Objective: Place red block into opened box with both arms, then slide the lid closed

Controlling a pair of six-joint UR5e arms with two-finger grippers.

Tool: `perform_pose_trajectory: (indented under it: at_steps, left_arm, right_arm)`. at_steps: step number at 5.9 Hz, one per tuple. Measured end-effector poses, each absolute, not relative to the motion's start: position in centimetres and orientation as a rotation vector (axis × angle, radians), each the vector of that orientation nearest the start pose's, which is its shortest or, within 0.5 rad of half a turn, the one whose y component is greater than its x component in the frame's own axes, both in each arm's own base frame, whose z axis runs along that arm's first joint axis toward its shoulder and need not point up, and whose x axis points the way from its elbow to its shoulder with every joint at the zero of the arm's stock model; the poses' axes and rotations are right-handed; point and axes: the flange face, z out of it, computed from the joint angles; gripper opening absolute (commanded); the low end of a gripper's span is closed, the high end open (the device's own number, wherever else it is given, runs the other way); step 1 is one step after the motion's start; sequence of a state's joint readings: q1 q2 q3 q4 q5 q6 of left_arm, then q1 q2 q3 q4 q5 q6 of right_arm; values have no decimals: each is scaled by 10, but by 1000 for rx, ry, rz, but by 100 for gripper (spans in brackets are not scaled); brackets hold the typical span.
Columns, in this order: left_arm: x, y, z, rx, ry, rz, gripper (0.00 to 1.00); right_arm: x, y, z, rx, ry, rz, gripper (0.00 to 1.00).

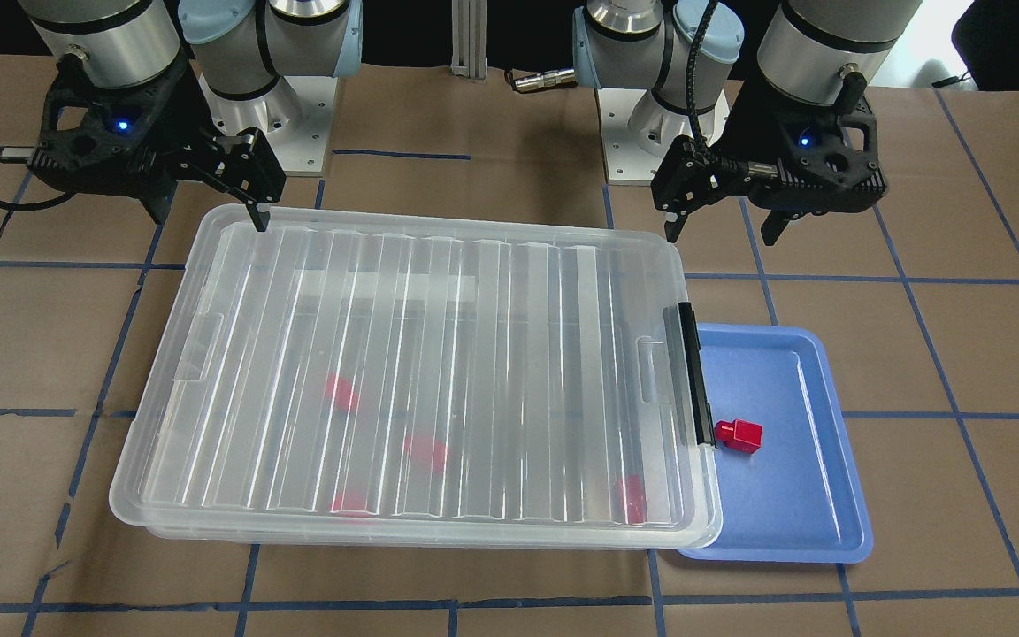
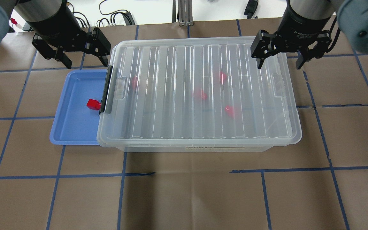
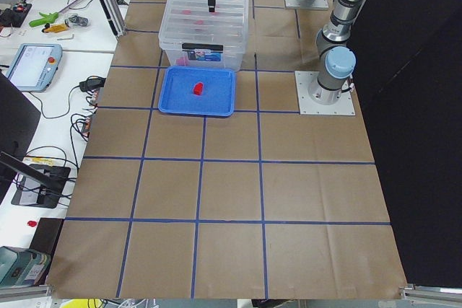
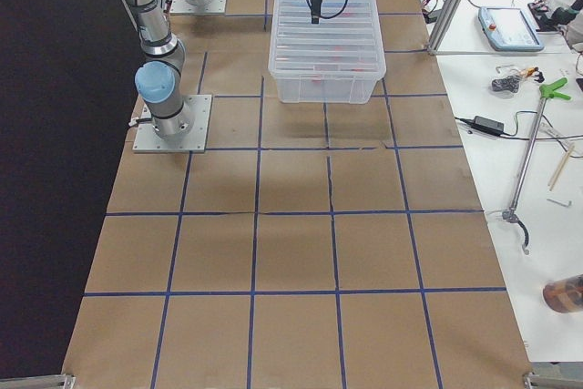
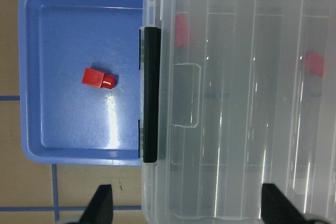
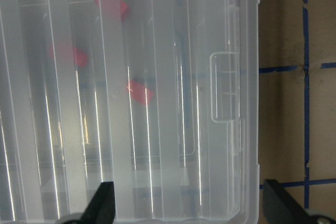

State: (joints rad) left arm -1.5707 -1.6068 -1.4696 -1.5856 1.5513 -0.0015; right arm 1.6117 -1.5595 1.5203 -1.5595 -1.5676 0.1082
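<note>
Red block (image 2: 93,104) sitting on the blue tray (image 2: 72,127), 9 o'clock of the box (image 2: 152,148), lid (image 2: 171,95) already across the box. Left gripper (image 2: 86,64) at 10 o'clock, right gripper (image 2: 279,65) at 2, both spread wide, empty. Probably best to push the lid evenly from both ends, no skewing. Brown-paper counter (image 2: 203,198), blue tape grid (image 2: 56,176), cluttered desks (image 4: 510,43) beyond.

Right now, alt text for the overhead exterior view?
A ribbed clear lid covers the box, with four red blocks blurred beneath it. A fifth red block sits on the blue tray beside the black latch. The left gripper and right gripper, both open, are at the box's far corners.
</note>
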Motion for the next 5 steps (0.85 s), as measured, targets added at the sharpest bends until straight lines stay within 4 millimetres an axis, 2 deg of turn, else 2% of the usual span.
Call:
perform_pose_trajectory:
  at_steps: [3,5]
  left_arm:
    - [-134,-512,519,-5,3160,-86,98]
    - [-134,-511,520,-7,3162,-89,98]
  right_arm:
    - [156,-493,503,94,3136,-37,100]
    - [143,-500,497,123,3136,-25,100]
